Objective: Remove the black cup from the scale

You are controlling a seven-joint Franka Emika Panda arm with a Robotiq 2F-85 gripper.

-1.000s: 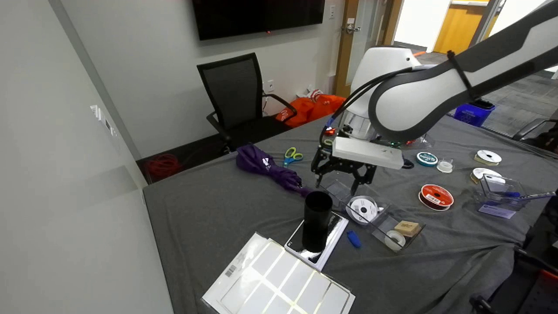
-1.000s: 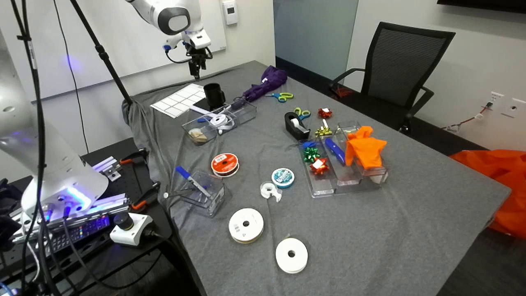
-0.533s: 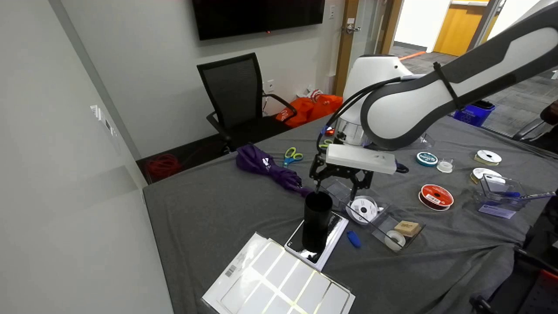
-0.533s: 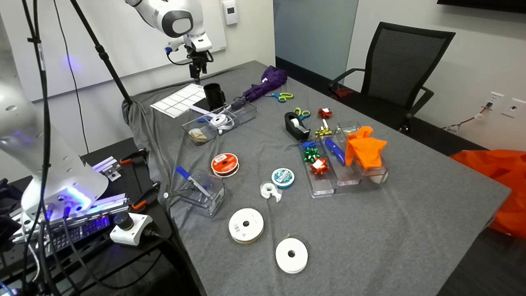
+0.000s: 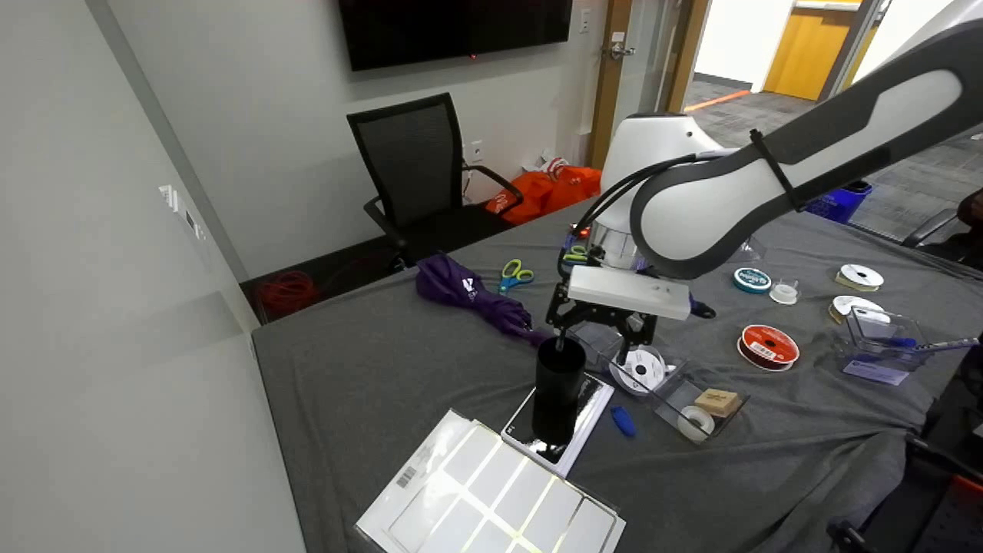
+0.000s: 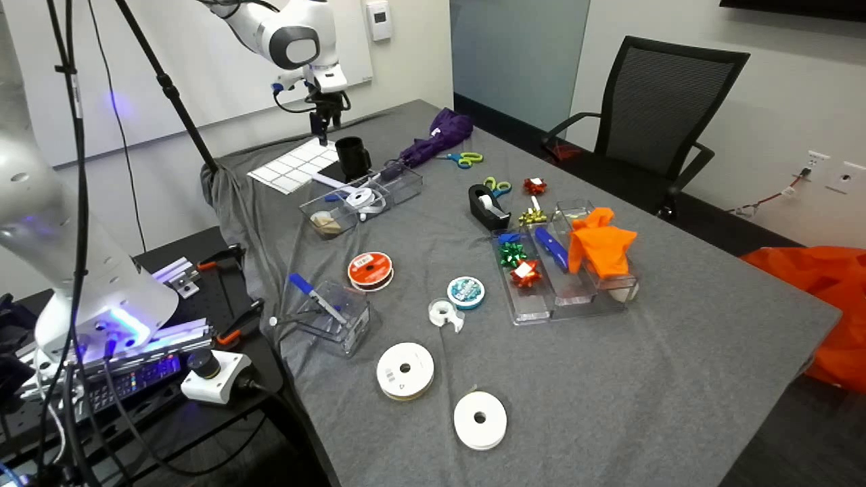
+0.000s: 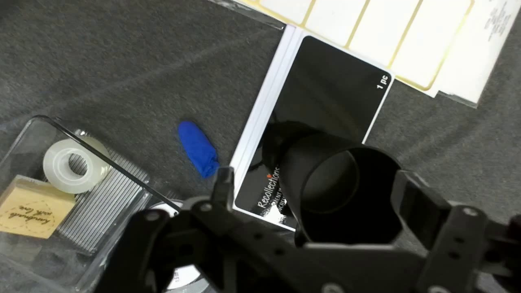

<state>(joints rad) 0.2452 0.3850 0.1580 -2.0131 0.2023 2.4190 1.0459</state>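
The black cup stands upright on the scale, a thin slab with a dark glossy top and white edges (its face reads "Recollections" and, in a corner, "1 pc"). Close to the cup's rim the gripper points down with its jaws spread wide — in the wrist view the cup's mouth lies between the fingers, nearer to one of them, and that one hides a bit of the rim; whether it touches cannot be told from here. One end of the scale meets a white label sheet lined in gold. Beside the scale's long edge a small blue piece lies on the grey cloth, and past it sits a clear tray holding a roll of tape, a tan block with writing on it and a white spool. A purple bundle stretches over the cloth with its thin end near the cup, and blue-and-green scissors lie next to it. Past the tray — it shows in both exterior views — is a red-faced spool, with a teal-and-white disc and two more white spools farther along. In an exterior view a second clear tray carries shiny bows and an orange cloth.
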